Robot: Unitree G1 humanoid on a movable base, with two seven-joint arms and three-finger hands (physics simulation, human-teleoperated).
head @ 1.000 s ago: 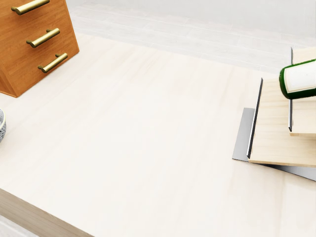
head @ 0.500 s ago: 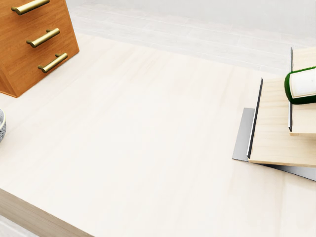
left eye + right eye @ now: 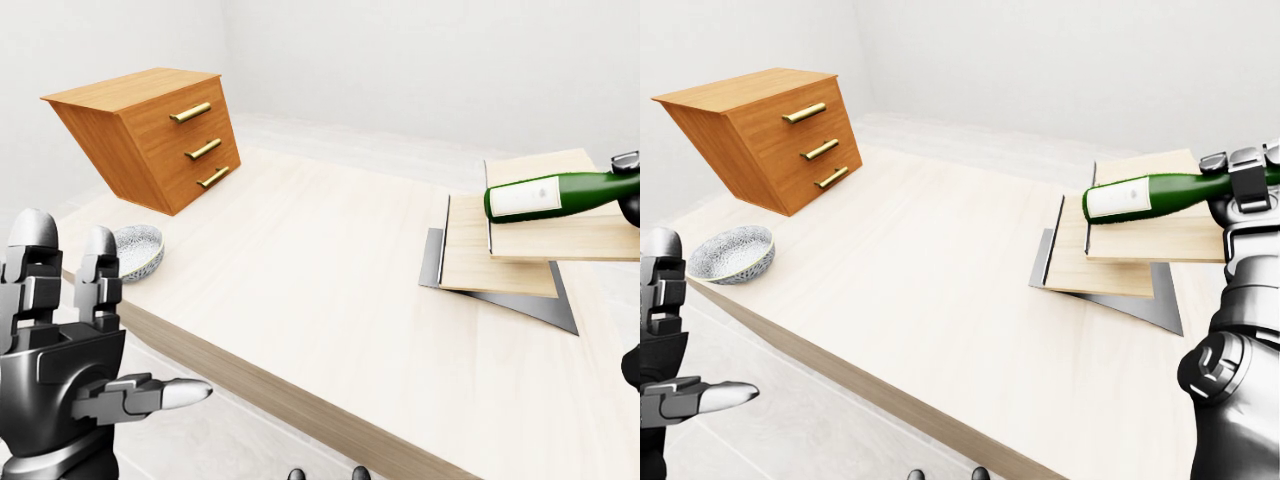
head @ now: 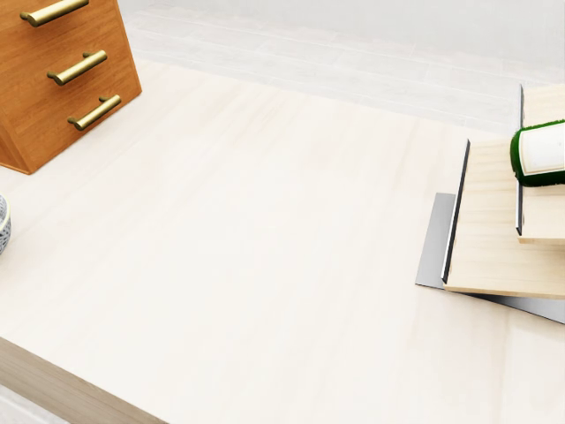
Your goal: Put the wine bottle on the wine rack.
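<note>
A green wine bottle (image 3: pixel 1140 197) with a white label lies on its side, held just above the upper shelf of the wine rack (image 3: pixel 1100 262), a stepped stack of pale wooden boards at the right of the table. My right hand (image 3: pixel 1241 182) is shut round the bottle's neck at the right edge of the right-eye view. In the head view only the bottle's base end (image 4: pixel 540 152) shows over the rack (image 4: pixel 490 238). My left hand (image 3: pixel 110 300) is open and empty, low at the left, short of the table's near edge.
A wooden chest of drawers (image 3: pixel 165 140) with brass handles stands tilted at the table's left. A small patterned bowl (image 3: pixel 732 254) sits near it by the table edge (image 3: pixel 250 375). A grey metal plate (image 3: pixel 550 305) lies under the rack.
In the head view the bottle has shifted to the right over the rack, so less of it shows. The camera and the other things have not moved.
</note>
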